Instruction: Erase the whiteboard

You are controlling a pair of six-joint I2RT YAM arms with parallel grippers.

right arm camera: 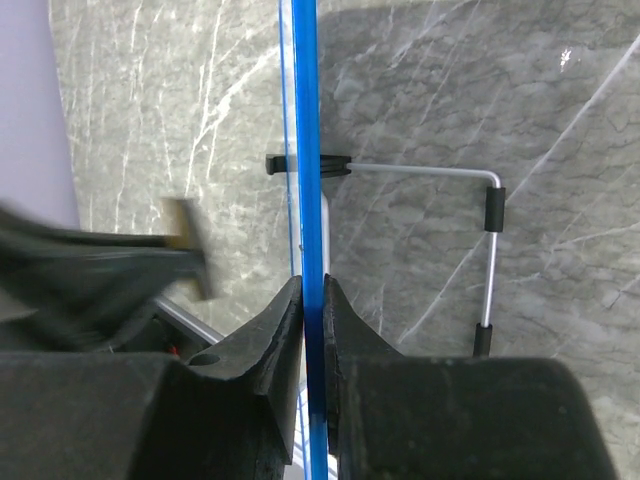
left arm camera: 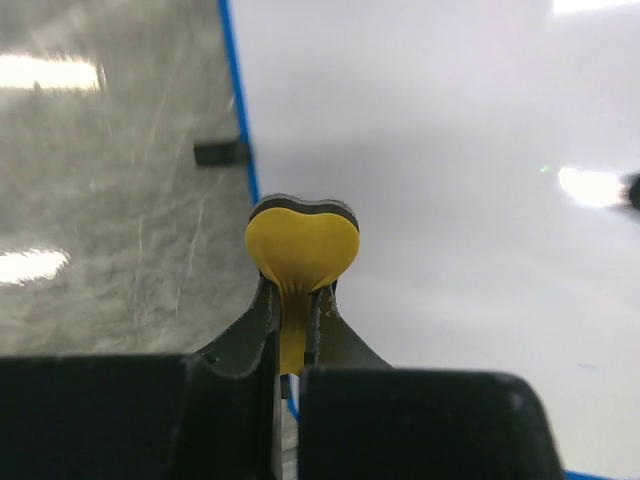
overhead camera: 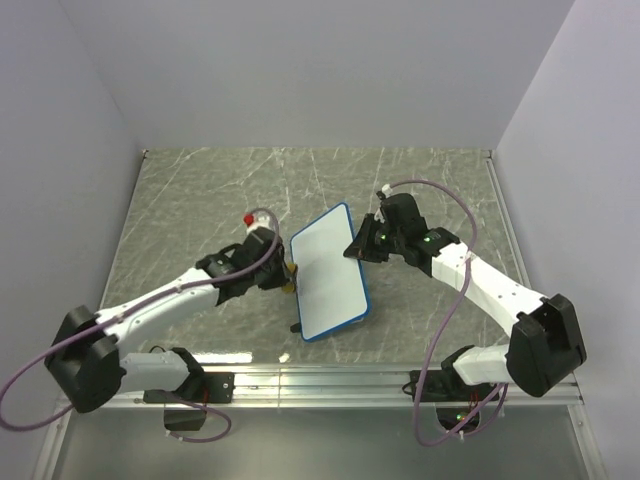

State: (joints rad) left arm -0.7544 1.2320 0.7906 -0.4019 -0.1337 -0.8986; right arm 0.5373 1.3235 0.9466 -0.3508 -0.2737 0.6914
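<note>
**Erasing stroke, set-up.** The whiteboard (overhead camera: 328, 275) stands tilted on the marbled tabletop (overhead camera: 190, 200) between the two arms, with its wire stand (right arm camera: 490, 230) reaching out from the back. Your right tool (right arm camera: 312, 300) is clamped on the board's blue frame (right arm camera: 305, 120) at the right-hand edge, and its jaws pinch the rim from both faces to steady the board. Your left tool (left arm camera: 297, 300) is closed tight on the yellow eraser (left arm camera: 302, 245), which bulges above the jaws and has a dark layer at its far end. The eraser sits at the board's left edge, right at the frame. You cannot tell from these views whether it touches the surface. The white face looks almost clean, with at most a faint blue fleck low on the right in the left wrist view. To do the stroke well, lay the dark layer flat on the face. Sweep toward the held edge in overlapping passes, using light, even pressure so the board neither pivots in the right tool's grip nor slides on the tabletop. Stop short of the right tool.
</note>
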